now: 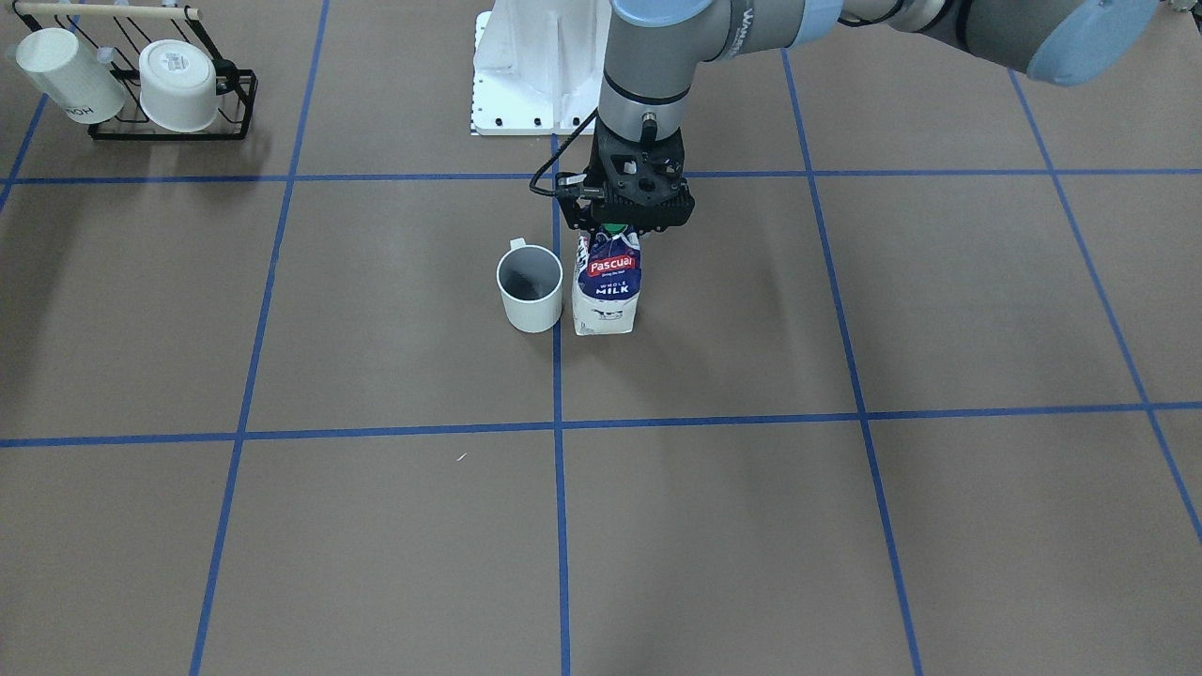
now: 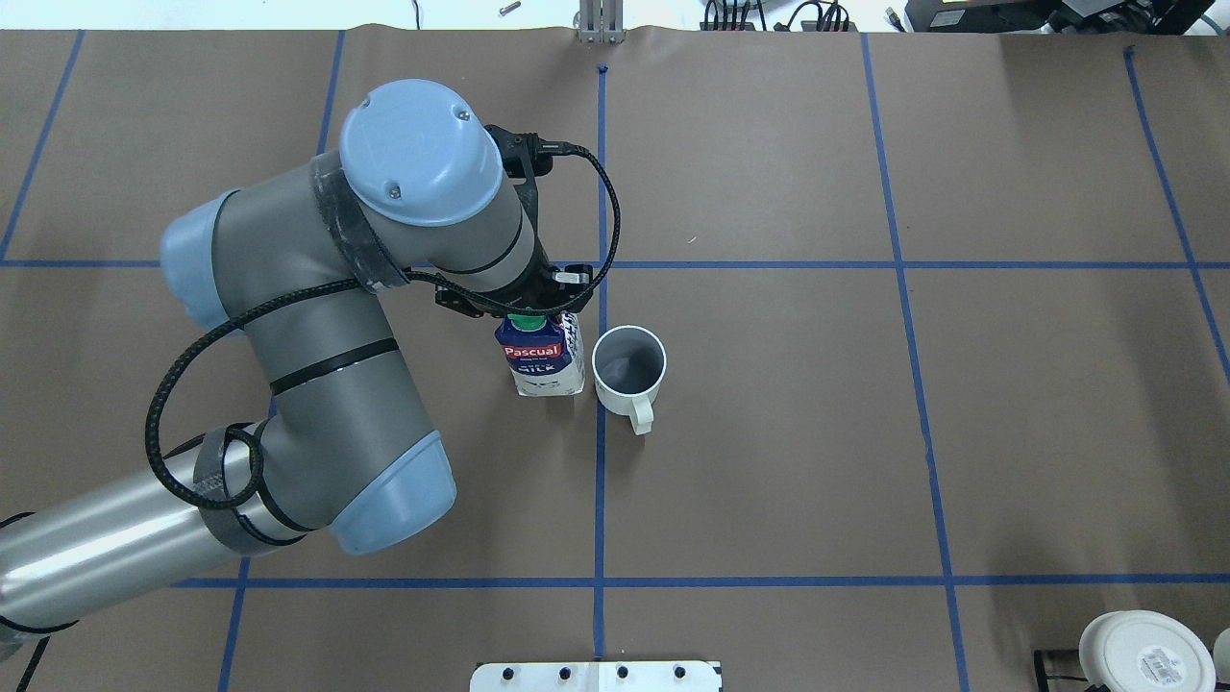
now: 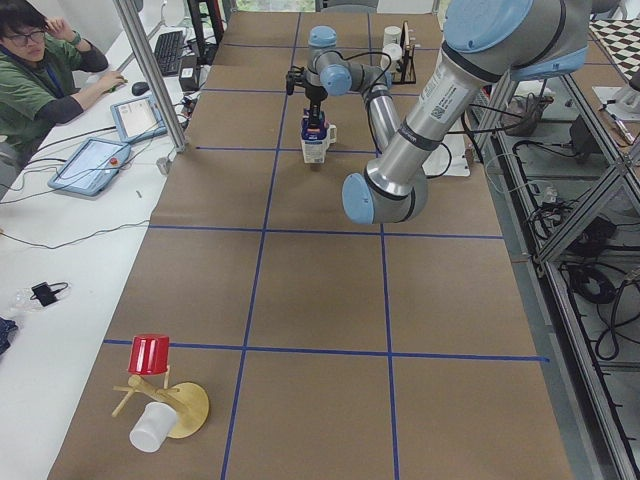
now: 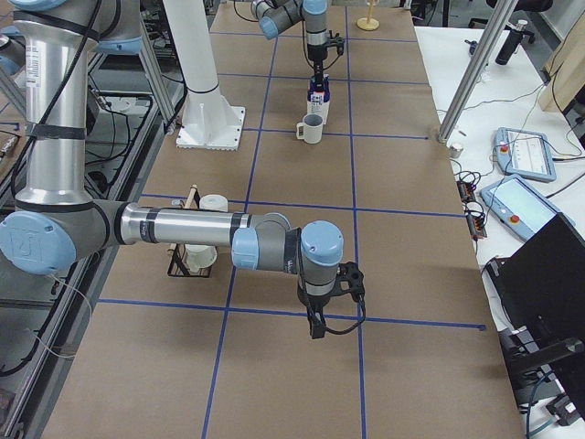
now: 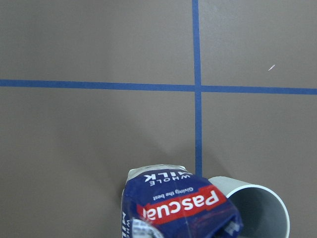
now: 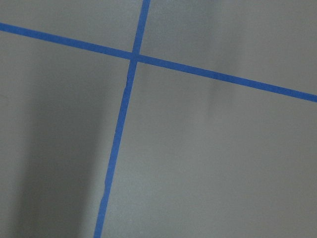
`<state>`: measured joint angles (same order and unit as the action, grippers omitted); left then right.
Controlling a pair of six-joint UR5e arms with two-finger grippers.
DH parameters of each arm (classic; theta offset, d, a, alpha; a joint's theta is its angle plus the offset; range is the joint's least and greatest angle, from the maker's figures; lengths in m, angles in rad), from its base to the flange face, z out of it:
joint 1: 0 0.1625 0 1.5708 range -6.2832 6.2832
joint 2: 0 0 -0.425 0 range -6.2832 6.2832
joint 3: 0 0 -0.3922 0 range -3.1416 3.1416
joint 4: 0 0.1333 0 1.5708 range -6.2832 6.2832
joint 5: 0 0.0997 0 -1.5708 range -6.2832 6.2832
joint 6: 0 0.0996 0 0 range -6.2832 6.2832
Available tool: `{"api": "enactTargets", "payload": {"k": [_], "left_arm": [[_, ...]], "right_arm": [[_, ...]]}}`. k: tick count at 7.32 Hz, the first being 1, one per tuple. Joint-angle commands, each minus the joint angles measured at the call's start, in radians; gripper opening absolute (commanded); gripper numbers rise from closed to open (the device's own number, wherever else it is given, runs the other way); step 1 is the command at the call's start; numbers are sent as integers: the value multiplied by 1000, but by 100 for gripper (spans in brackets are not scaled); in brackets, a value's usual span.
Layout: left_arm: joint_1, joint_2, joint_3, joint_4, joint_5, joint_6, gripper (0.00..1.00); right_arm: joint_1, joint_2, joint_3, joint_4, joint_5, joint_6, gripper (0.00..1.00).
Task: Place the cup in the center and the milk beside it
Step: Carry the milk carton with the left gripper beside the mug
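Cup (image 1: 531, 299), smooth white cylinder, beside boxy printed milk carton (image 1: 608, 296)

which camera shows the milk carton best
The front-facing view: the milk carton stands whole, label facing the camera, only its top under the left claw. Overhead shows its cap and slanted front; the left wrist view only its upper part, upside down; both side views show it small and far; the right wrist view, nothing.

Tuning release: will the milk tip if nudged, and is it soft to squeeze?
Probably tippy: the milk is tall on a small base, and the left tool meets it at the top. Likely soft: its carton top looks creased in the wrist view. The cup stands close, so a tip could knock it.
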<state>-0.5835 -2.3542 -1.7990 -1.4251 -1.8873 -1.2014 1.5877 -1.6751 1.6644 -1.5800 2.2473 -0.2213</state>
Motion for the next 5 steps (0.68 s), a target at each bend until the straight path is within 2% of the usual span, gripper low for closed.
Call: {"api": "enactTargets", "payload": {"k": [1, 2, 3, 4, 5], "left_arm": [[10, 4, 1, -3, 2, 9, 12], [19, 6, 1, -3, 4, 10, 20], [28, 6, 1, -3, 5, 10, 39], [34, 9, 0, -3, 8, 10, 78], [34, 9, -2, -3, 29, 10, 92]], "right_arm": [[0, 0, 0, 0, 0, 2, 100], [0, 0, 0, 0, 0, 3, 100], [0, 2, 0, 0, 0, 3, 100], [0, 0, 1, 0, 0, 3, 100], [0, 0, 0, 0, 0, 3, 100]]}}
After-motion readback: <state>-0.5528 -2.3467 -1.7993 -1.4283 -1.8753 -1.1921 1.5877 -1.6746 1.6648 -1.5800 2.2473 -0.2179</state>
